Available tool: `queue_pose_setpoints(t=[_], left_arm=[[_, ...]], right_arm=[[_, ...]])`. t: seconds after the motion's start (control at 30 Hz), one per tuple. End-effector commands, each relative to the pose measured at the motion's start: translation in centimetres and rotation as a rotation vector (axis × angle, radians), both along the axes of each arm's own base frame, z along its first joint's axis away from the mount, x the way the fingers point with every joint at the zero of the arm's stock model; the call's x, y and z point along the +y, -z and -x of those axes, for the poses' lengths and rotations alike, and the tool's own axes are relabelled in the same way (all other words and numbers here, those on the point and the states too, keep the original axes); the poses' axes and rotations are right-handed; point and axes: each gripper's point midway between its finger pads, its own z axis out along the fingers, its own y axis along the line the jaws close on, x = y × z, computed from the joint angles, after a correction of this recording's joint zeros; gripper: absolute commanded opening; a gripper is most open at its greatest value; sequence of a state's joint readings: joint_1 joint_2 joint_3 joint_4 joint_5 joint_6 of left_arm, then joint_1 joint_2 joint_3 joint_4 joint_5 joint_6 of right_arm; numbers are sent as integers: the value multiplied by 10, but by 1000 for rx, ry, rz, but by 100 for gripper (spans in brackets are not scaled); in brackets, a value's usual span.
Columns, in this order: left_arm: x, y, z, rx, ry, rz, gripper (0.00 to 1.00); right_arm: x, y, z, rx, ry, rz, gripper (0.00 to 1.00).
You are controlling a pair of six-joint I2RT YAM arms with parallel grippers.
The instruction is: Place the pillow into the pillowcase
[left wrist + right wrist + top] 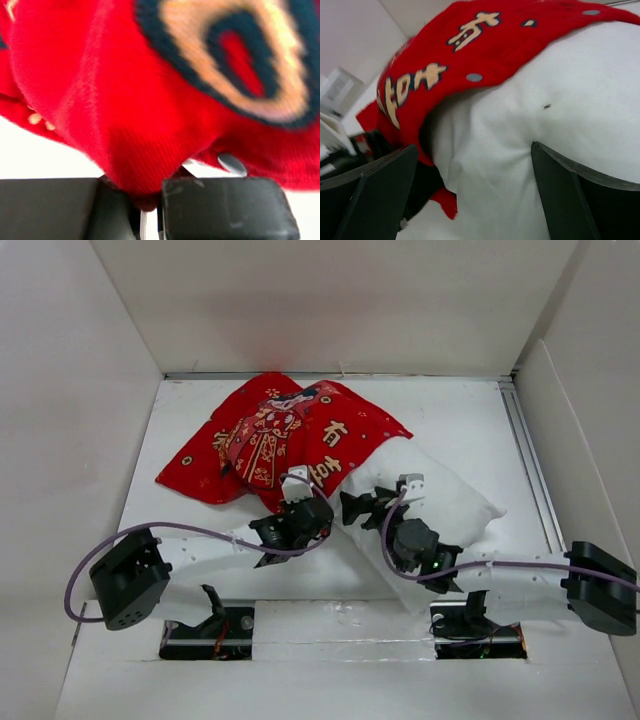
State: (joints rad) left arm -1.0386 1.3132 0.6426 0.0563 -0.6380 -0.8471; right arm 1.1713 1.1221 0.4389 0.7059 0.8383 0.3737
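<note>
The red pillowcase (280,435) lies crumpled at the back middle of the table, its printed side up. The white pillow (440,505) lies to its right, its far left end under the case's open edge. My left gripper (300,502) is shut on the case's near edge; in the left wrist view the red fabric (150,125) is pinched between the black fingers (220,210). My right gripper (365,508) is open, its fingers (570,200) pressed against the pillow (545,135) beside the case's snap-studded rim (475,77).
White walls enclose the table on the left, back and right. A metal rail (530,460) runs along the right side. Purple cables (190,530) trail from both arms over the near table.
</note>
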Motion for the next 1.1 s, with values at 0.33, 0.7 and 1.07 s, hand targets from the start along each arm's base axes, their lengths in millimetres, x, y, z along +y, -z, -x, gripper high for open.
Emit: queue_pose_setpoints(t=[0.33, 0.7, 1.07], left_arm=[[-1, -178, 19, -135, 139, 148, 0], [-74, -242, 23, -40, 567, 253, 0], [-139, -273, 62, 8, 932, 474, 0]], right_arm=[[46, 57, -66, 91, -61, 317, 63], [50, -121, -49, -230, -157, -115, 0], [13, -105, -35, -177, 51, -409, 0]])
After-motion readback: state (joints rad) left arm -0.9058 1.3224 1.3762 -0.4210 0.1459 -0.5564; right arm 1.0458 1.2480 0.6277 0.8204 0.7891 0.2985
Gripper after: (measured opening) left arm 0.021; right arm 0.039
